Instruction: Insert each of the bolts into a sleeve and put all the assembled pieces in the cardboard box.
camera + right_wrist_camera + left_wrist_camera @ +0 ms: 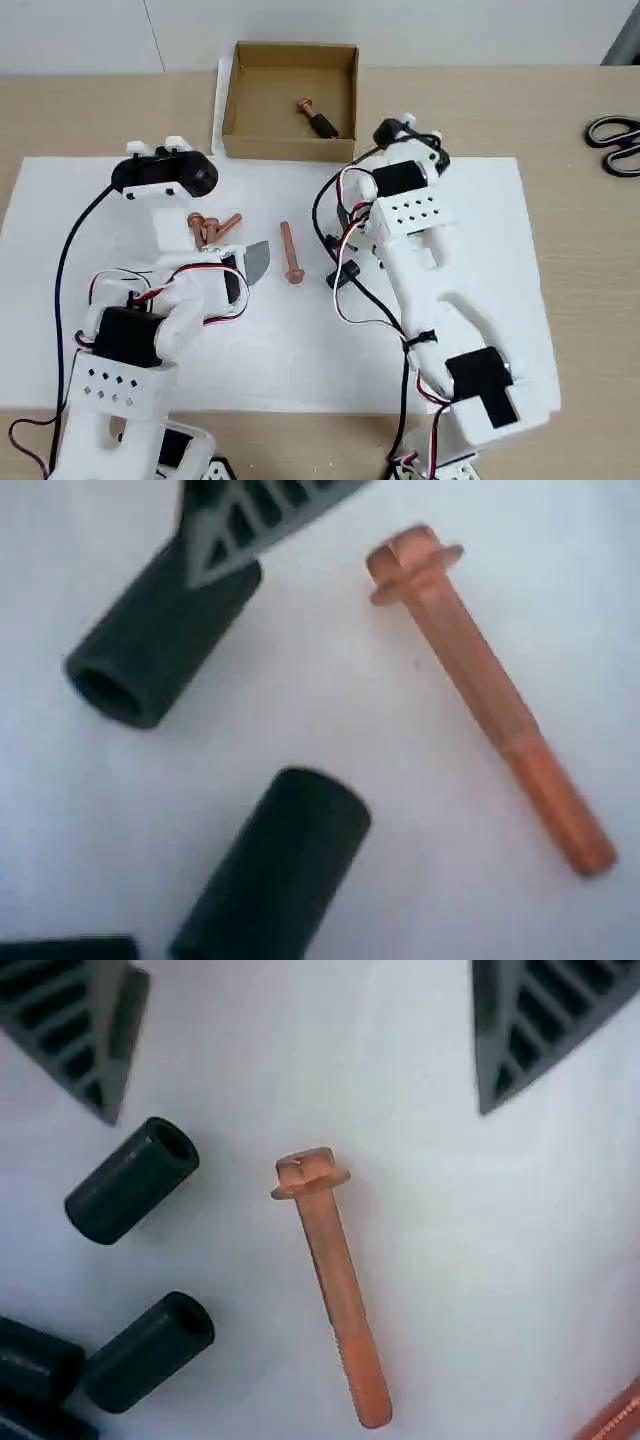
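Wooden table (90, 100) with a white sheet (300, 350) spread over it, and both arms sit over the sheet. The cardboard box (270, 100) stands at the far edge of the sheet, and I can see one assembled piece (316, 118), a bolt pushed into a sleeve, lying inside it. A lone bolt (291, 253) lies flat on the sheet between the two arms. On my left wrist feed the left gripper (295, 1080) hangs just above the paper with its grey fingers (80, 1030) spread wide. The lone bolt lies just off their tips, head toward the gripper, touching neither. Black sleeves (130, 1180) lie loose to one side of it, apart from it. A small heap of spare bolts (211, 228) rests on the sheet beside the left arm's wrist. The right gripper (342, 270) is low over the sleeves, near the same lone bolt; I cannot tell whether it is spread or closed. A pair of scissors (612, 143) lies on the bare wood off to the right
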Controlling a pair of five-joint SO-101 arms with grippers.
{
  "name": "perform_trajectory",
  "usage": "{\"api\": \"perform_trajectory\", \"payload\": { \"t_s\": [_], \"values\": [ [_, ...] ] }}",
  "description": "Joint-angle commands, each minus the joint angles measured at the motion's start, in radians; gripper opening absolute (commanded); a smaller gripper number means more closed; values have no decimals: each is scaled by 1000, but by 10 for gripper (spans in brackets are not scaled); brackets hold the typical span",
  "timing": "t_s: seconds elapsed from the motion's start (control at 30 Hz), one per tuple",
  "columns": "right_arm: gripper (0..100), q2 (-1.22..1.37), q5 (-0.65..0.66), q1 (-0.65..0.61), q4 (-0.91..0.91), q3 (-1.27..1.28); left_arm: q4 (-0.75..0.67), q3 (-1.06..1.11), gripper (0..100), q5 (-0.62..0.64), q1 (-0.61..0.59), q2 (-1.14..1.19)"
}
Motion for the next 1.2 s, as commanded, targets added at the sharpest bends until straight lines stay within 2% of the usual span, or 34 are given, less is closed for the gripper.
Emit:
{"api": "perform_trajectory", "payload": {
  "t_s": [0.0, 0.2, 0.63, 0.93, 1.0, 1.13, 1.17],
  "values": [
    [167, -41, -106, -42, -22, -5, -17, -42, 220, -6, 3, -15],
    [168, -39, -172, -113, -59, -5, -17, -42, 219, -6, 3, -15],
    [166, 180, -184, -113, -82, -12, -17, -41, 219, -6, 3, -15],
    [165, 228, -184, -113, -147, -11, -17, -41, 219, -6, 3, -15],
    [139, 239, -180, -113, -154, -9, -17, -41, 219, -6, 3, -15],
    [5, 262, -178, -108, -154, -9, -17, -41, 219, -6, 3, -15],
    [4, 268, -178, -108, -154, -9, -17, -41, 219, -6, 3, -15]
  ]
}}
